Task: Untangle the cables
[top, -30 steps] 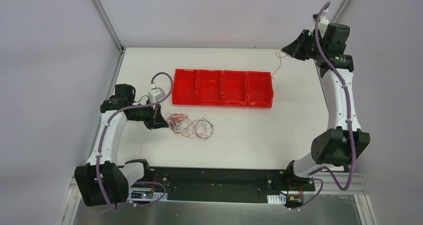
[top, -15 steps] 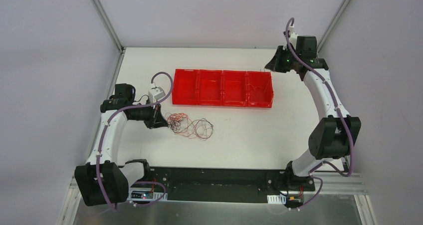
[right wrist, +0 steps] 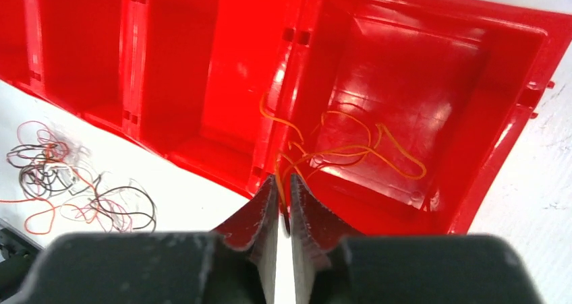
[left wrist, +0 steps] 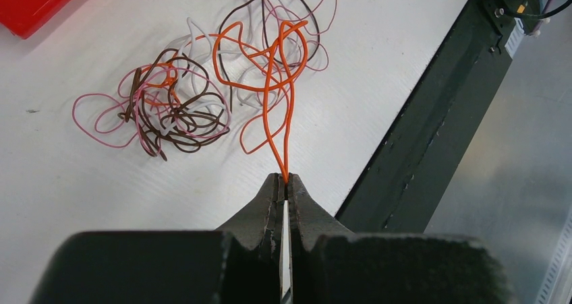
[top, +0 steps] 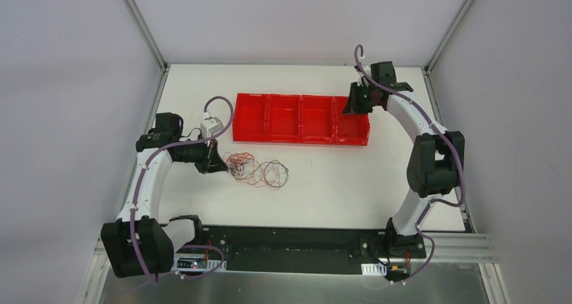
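Left gripper: the left gripper point(left wrist: 286, 179) sits low over the white table point(top: 337, 183), on the left side. Its jaws are closed on a thin orange cable point(left wrist: 268, 81), pinched just at the tips.

Tangle: the small heap of thin brown, pink, white and orange cables point(left wrist: 168, 112) lies on the table just beyond this gripper, between it and the tray. The held orange cable runs straight into the heap and crosses the other loops.

Tray: the long red plastic tray with four compartments point(top: 300, 96) stands further back, only a little apart from the heap.

Freed cable: a loose orange cable point(right wrist: 351, 149) lies in the rightmost compartment. One loop leans on the divider wall.

Right gripper: the right gripper point(right wrist: 284, 179) hangs over this compartment with its jaws almost together. One strand seems to run up to the tips, but I cannot tell if it is pinched.

Step in hand: I judge it is dropping the freed cable into the tray.

How to do it well: open the jaws fully, then rise straight up, so the light cable does not cling and follow. The left gripper should hold firm and pull slowly, or the knot may tighten.
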Controlling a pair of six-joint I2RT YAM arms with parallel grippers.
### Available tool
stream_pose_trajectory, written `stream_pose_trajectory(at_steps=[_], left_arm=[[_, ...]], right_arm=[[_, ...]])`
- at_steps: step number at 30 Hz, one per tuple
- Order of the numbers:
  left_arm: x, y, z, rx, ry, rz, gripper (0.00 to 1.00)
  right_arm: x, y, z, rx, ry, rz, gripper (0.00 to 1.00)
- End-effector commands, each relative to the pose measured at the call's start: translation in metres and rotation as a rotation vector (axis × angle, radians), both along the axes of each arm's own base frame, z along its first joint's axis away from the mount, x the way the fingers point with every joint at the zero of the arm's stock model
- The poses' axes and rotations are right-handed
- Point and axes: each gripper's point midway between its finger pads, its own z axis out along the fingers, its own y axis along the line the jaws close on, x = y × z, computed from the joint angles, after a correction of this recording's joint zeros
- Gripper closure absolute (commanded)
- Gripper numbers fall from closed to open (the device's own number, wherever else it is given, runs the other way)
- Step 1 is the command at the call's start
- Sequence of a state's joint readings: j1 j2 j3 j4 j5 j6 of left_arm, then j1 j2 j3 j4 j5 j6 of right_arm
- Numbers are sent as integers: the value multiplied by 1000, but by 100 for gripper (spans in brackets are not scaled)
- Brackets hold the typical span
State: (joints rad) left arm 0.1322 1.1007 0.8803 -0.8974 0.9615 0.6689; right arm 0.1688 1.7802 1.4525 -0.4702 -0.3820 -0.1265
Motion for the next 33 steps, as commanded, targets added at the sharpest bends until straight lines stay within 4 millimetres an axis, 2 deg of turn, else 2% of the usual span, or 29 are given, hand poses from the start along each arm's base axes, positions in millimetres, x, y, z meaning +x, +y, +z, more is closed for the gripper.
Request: stream_pose_trajectory(at_steps=[1, 3, 5, 8, 10, 12, 16, 25, 33], left_arm=[[0, -5, 13, -31, -30, -5, 100], [0, -6, 16, -34, -26, 6, 100], [1, -8, 23, -40, -24, 14, 100], [-3, -17, 36, -70, -37, -1, 100], [-9, -26, 43, -80, -51, -38, 100], [-15, -35, 44, -64, -60, -85, 100], [-21, -44, 40, -35, -60, -136, 100], [-16, -45, 40, -40, -42, -119, 100], [-13, -46, 35, -41, -21, -112, 100]], right_arm=[[3, -10, 9, -53, -14, -1, 72], [-1, -12, 15, -56, 0, -1, 55], [-7, -12, 31, -46, -14, 6, 45], [-16, -7, 53, -15, -63, 49, 36], [-19, -4, 64, 2, -92, 74, 37], [-19, -2, 63, 9, -87, 88, 40], [-8, 3, 47, 6, -38, 86, 43], [15, 21, 20, -56, -35, 121, 46], [29, 20, -3, -189, -82, 134, 53]])
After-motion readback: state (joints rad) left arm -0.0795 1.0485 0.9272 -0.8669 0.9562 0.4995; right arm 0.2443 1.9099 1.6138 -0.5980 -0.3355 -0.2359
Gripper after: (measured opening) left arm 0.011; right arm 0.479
